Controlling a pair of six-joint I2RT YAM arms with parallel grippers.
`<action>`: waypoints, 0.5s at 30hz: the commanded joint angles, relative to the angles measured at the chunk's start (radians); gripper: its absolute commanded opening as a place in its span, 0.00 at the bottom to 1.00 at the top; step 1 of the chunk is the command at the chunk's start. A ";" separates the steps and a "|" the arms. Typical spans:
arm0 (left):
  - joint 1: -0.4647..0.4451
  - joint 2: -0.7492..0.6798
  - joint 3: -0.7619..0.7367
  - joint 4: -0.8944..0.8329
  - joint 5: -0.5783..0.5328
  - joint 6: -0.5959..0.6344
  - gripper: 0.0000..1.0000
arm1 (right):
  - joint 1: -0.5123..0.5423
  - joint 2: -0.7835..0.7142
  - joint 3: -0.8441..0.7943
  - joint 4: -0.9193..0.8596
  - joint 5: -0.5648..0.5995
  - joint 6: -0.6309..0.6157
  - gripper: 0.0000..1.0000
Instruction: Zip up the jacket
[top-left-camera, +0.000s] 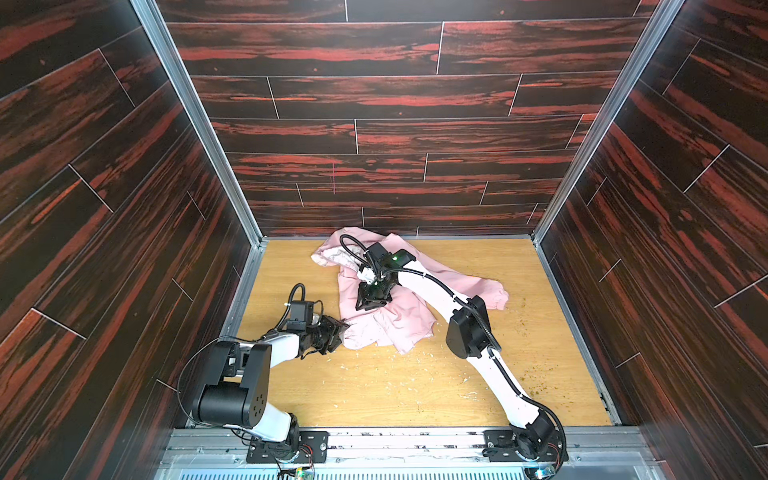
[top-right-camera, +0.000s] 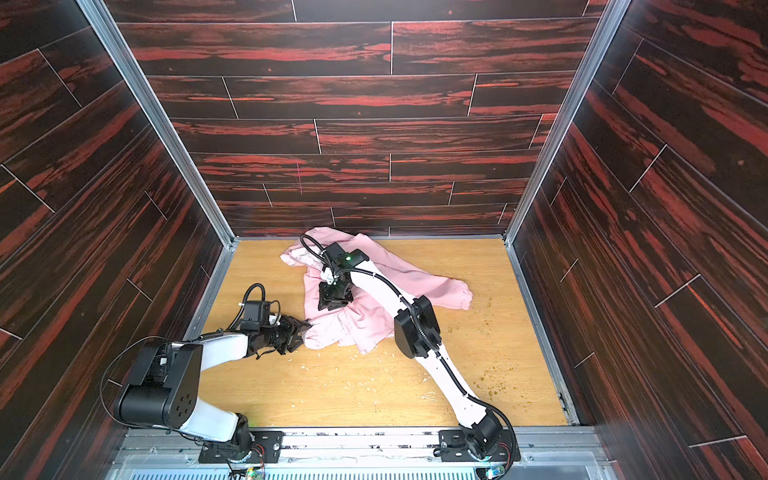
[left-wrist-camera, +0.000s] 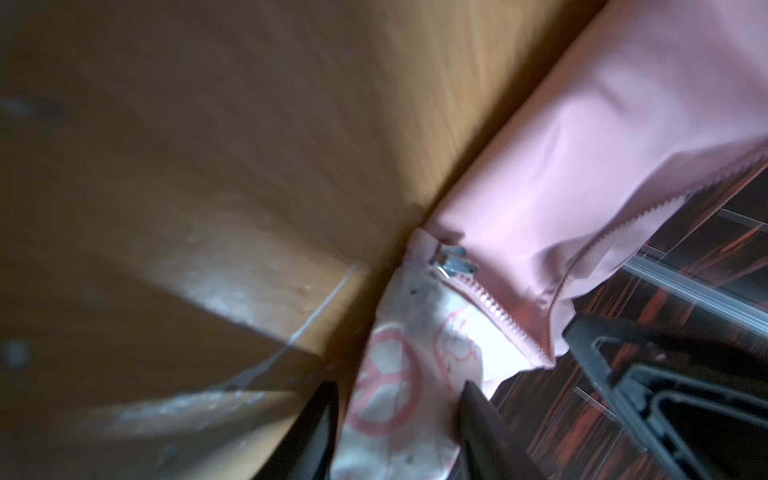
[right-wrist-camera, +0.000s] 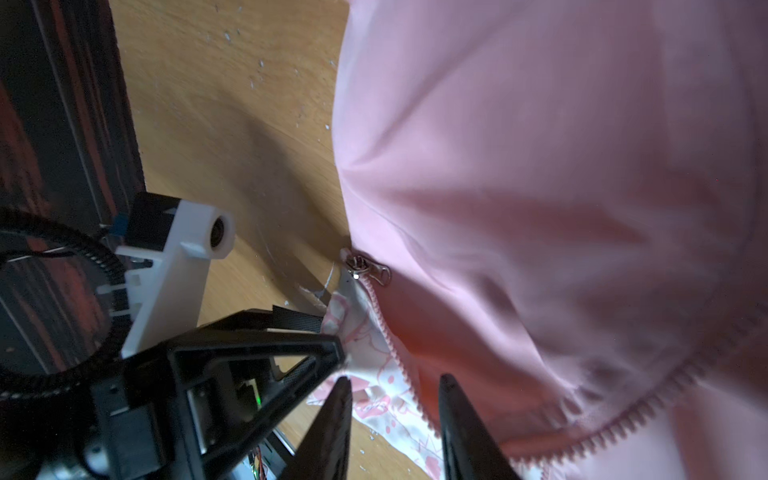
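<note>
On the worktop (top-left-camera: 415, 395), the jacket (top-left-camera: 399, 320) hem is straddled by narrow left claw (left-wrist-camera: 399, 384) and right claw (right-wrist-camera: 395, 378), grip unclear; slider (left-wrist-camera: 453, 262) pull due next.

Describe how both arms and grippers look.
White link shells, black joint housings and black ribbed cables on the left arm and right arm. The left gripper and right gripper are black, with triangular open frames. A green light glows at the right wrist.

Jacket (top-left-camera: 399, 324) on table (top-left-camera: 374, 395), near back wall (top-left-camera: 395, 124).
</note>
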 joint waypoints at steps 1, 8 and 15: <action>-0.004 -0.034 -0.003 0.017 -0.030 0.007 0.28 | -0.007 -0.017 -0.014 -0.008 -0.017 0.023 0.36; -0.015 -0.134 0.117 -0.252 -0.109 0.187 0.03 | -0.043 -0.116 -0.096 0.055 -0.052 0.081 0.34; -0.099 -0.168 0.337 -0.532 -0.210 0.408 0.00 | -0.107 -0.251 -0.236 0.123 -0.072 0.154 0.32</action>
